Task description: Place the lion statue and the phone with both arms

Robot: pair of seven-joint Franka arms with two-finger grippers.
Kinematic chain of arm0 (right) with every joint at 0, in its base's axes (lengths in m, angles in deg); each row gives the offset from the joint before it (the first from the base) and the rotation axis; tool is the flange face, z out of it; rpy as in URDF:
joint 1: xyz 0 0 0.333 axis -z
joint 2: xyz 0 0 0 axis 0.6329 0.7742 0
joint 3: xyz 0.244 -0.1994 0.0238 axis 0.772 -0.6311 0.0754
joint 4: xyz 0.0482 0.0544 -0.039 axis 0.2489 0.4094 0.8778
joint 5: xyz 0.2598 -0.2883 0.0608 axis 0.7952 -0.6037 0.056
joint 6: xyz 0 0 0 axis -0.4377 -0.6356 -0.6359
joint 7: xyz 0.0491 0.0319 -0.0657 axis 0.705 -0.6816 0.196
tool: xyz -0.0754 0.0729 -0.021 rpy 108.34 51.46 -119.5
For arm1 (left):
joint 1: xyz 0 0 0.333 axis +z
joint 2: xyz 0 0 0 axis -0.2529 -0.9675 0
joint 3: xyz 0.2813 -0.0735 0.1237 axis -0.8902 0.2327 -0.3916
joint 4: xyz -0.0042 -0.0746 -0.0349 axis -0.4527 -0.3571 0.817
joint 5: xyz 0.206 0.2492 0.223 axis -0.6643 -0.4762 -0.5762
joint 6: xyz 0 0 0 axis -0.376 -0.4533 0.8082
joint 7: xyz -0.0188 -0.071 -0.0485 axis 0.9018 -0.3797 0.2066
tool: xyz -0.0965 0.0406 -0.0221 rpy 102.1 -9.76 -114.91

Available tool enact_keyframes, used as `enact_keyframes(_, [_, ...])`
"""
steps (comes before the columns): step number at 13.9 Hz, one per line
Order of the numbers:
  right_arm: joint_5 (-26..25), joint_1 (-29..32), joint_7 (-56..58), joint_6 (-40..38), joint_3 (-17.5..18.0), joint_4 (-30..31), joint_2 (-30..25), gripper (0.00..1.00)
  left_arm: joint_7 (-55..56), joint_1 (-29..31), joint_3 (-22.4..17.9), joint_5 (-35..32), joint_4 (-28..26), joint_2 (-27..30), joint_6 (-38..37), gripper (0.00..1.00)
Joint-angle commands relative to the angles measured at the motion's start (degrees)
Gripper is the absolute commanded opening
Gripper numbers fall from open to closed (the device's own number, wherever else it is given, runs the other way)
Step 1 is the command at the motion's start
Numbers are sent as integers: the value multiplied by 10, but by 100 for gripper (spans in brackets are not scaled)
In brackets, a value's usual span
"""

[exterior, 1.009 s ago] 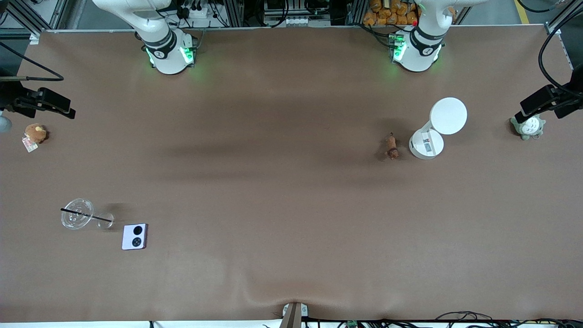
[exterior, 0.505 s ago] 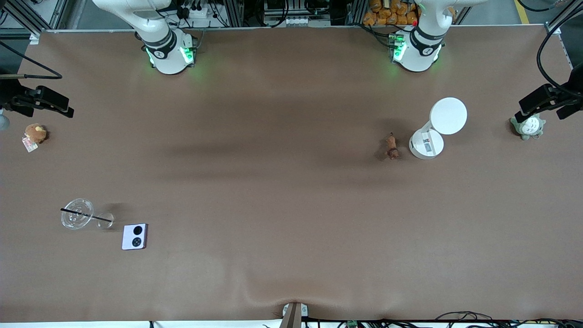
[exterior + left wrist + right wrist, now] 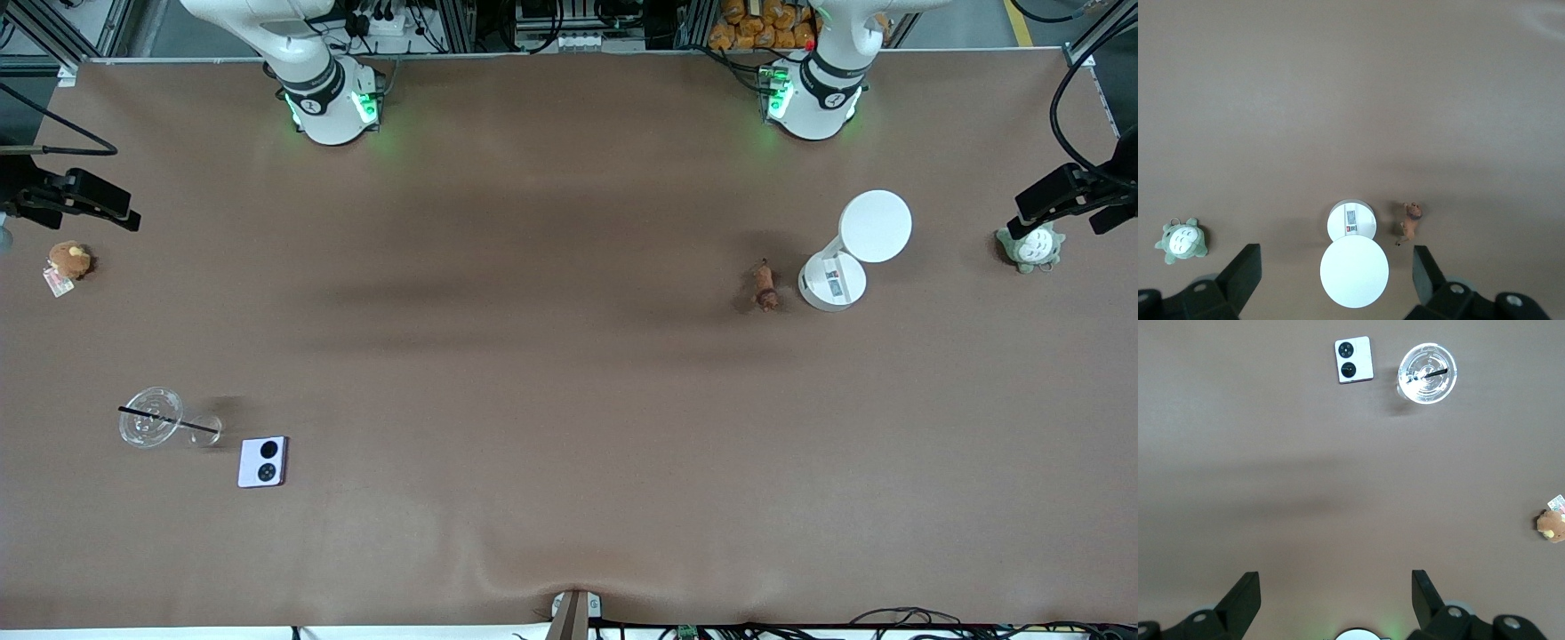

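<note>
Toward the left arm's end of the table, the lion statue point(image 3: 765, 288) stands beside a white lamp point(image 3: 845, 258); the phone point(image 3: 262, 461) lies near the front camera beside a clear cup point(image 3: 151, 416). Both rest free, fitting either start or finish. Left gripper point(image 3: 1335, 280) and right gripper point(image 3: 1335, 597) hang high, spread wide, holding nothing

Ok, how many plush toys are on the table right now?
2: a brown plush toy at the right arm's end of the table, and a green plush toy at the left arm's end. None seems hidden.
</note>
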Motion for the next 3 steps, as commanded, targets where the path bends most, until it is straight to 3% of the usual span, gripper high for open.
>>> enact_keyframes(1, [-9,1,5,0,3,3,-7,100,-3,2,1,-5,4,-2,-1,100])
enact_keyframes(3, [-9,-1,4,3,4,1,-5,100,3,2,2,-5,4,-1,-1,100])
